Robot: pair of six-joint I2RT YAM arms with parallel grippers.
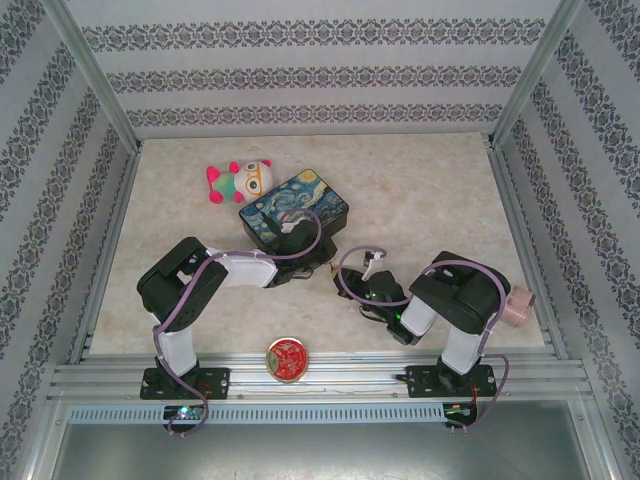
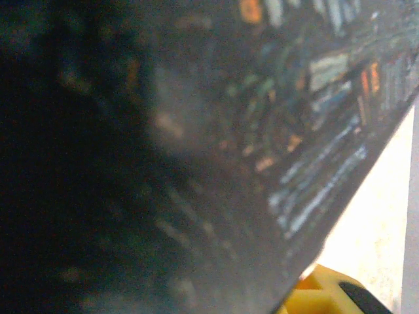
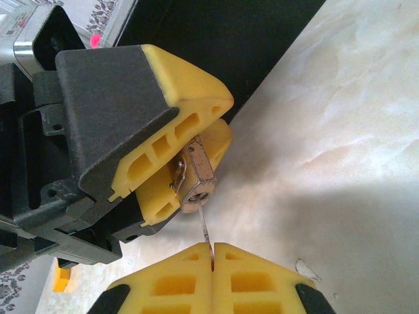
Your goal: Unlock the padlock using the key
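The tiny brass padlock [image 3: 196, 175] is clamped between the yellow fingers of my left gripper [image 3: 219, 123], its keyhole end facing my right gripper. My right gripper [image 3: 212, 252] is shut on the thin silvery key [image 3: 205, 229], and the key's tip sits in the keyhole. From above, the left gripper [image 1: 316, 262] and right gripper [image 1: 350, 277] meet near the table's middle, just in front of the painted box. The shackle is mostly hidden behind the left fingers. In the left wrist view one yellow finger [image 2: 324, 296] shows at the bottom edge.
A box painted with a dark blue swirling night sky [image 1: 295, 208] lies right behind the left gripper and looms blurred in the left wrist view [image 2: 196, 144]. A plush toy [image 1: 240, 180] lies behind it. A round red tin [image 1: 287, 358] sits at the near edge.
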